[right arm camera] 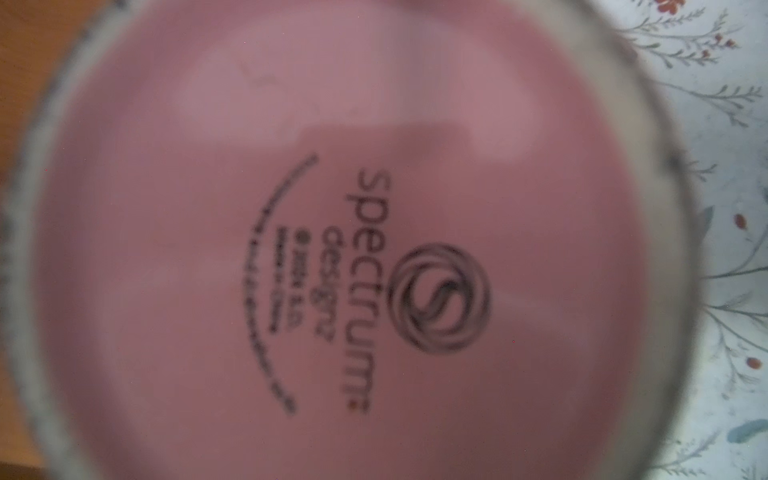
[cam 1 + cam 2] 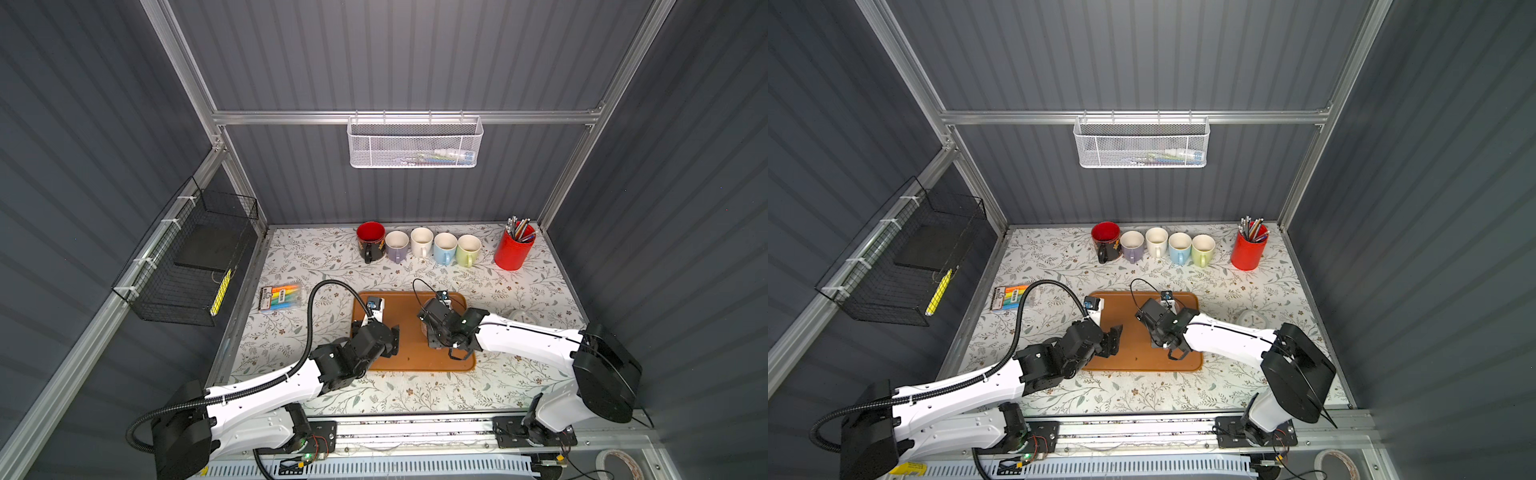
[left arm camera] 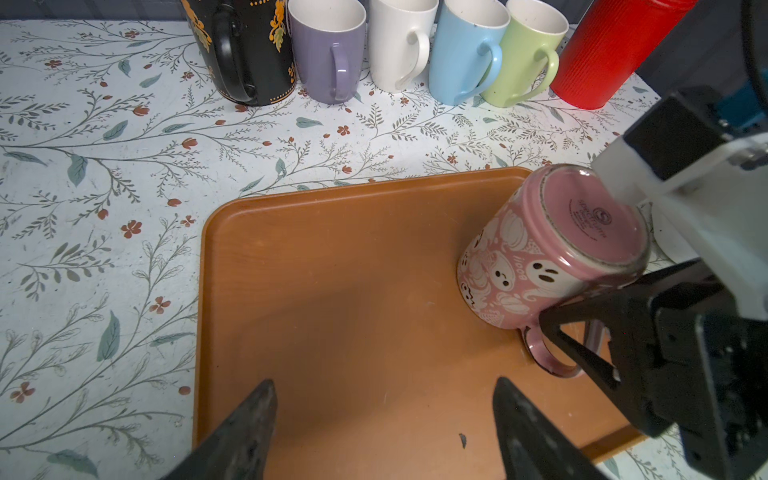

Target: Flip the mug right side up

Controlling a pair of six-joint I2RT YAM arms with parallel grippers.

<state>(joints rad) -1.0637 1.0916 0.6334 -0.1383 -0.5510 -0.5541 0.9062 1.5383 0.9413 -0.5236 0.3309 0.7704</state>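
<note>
On the orange tray (image 2: 405, 309), taking twelve o'clock as the back wall, the pink mug (image 3: 540, 257) stands at about three o'clock. It is mouth down, and its stamped base (image 1: 332, 208) is uppermost and fills the right wrist view. The handle points roughly to six o'clock.

The right gripper (image 2: 434, 334) reaches down over the mug from above, jaws partly spread to either side of the handle. One of its fingers (image 3: 582, 345) lies at the wall beside the handle; the other is across the handle from it. Whether the jaws press on the handle or only flank it cannot be told.

The left gripper (image 3: 386, 415) hangs at nine o'clock over bare tray, spread wide and holding nothing, well apart from the mug.

Assessment: the step in hand is taking hold, and no part of the turn is done. The next move calls for a firm hold on the handle and a lift clear of the tray. A half turn follows, then a set-down on the base. The glazed handle may slip, and the wall sits close to the fingers.
</note>
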